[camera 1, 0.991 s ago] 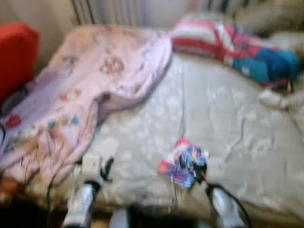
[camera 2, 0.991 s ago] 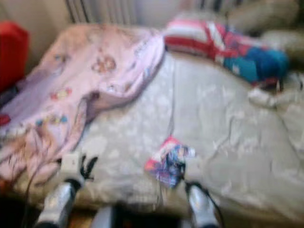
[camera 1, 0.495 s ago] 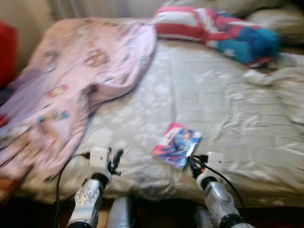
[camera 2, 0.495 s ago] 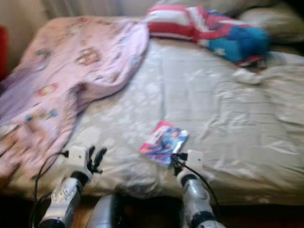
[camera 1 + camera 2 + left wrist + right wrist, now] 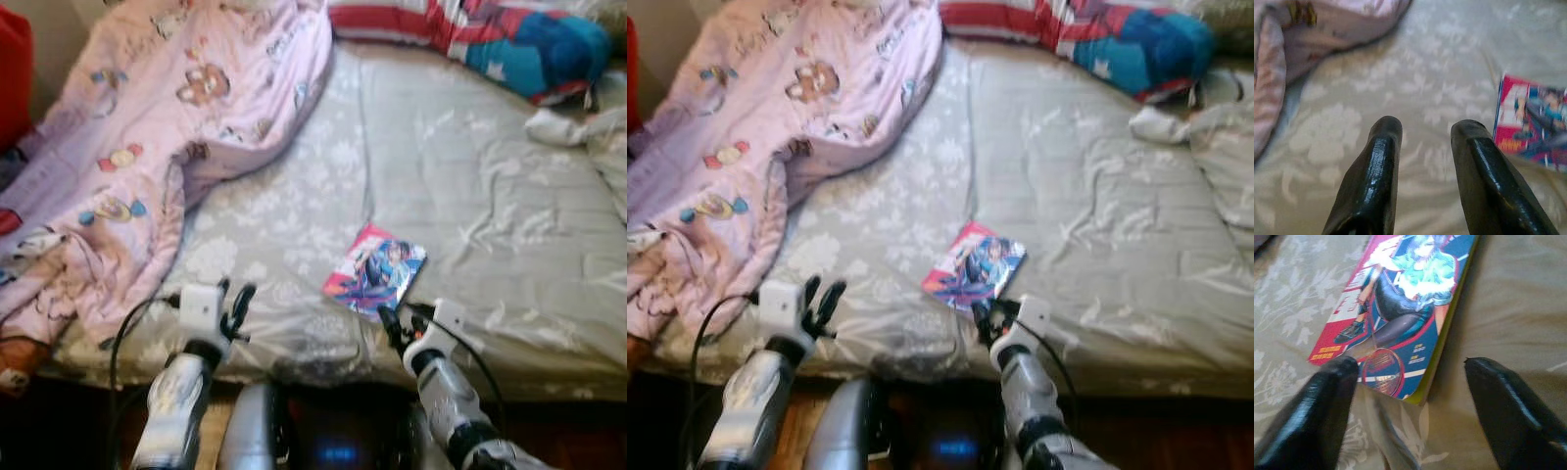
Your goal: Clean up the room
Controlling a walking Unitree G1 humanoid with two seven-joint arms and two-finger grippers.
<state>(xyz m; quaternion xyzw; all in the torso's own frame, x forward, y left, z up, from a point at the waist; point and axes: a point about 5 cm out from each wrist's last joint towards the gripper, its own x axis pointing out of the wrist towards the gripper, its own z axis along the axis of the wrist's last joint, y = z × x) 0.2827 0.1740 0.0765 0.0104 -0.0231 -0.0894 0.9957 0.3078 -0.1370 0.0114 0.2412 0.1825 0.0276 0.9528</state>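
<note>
A colourful comic book (image 5: 375,269) lies flat on the grey flowered bedsheet (image 5: 294,211), near the bed's front edge. My right gripper (image 5: 392,318) is at the book's near corner. In the right wrist view it (image 5: 1409,364) is open, and the book (image 5: 1400,308) has that corner between the two black fingers (image 5: 1327,396), with no contact visible. My left gripper (image 5: 235,299) hovers open over bare sheet to the left of the book. In its wrist view the left gripper (image 5: 1427,125) has nothing between its fingers, and the book (image 5: 1530,120) lies off to one side.
A crumpled pink blanket (image 5: 147,147) covers the bed's left side and hangs over the front edge. Red, white and blue bedding (image 5: 509,39) lies at the back right, with a white cloth (image 5: 554,127) next to it. Something red (image 5: 12,69) stands at the far left.
The camera has tipped down and come closer to the bed, and the picture is sharper. Both grippers still sit near the front edge; the right one stays at the book's near corner.
</note>
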